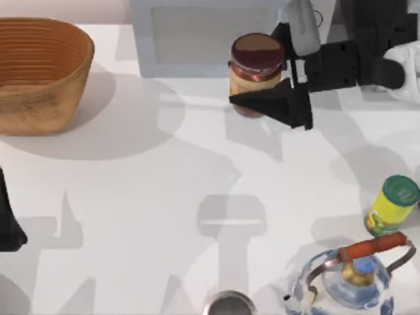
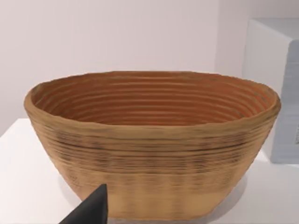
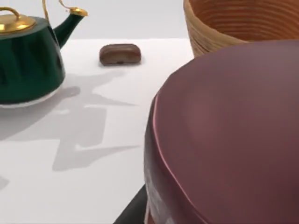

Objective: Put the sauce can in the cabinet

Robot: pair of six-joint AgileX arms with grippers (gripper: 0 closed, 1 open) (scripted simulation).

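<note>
Your right gripper (image 1: 279, 69) has its jaws clenched on the can (image 1: 256, 73), one black finger on each side of it. The can hangs upright near the back of the counter (image 1: 170, 197), just in front of the cabinet (image 1: 203, 36), toward its right end. In the right wrist view the maroon top of the can (image 3: 229, 130) is very close. Your left gripper (image 1: 10, 223) sits at the left edge of the counter, below the basket (image 1: 39, 72); I cannot tell the state of its jaws. A yellow can with green lid (image 1: 392, 205) and a white and blue kettle (image 1: 354, 275) stand at the right front.
</note>
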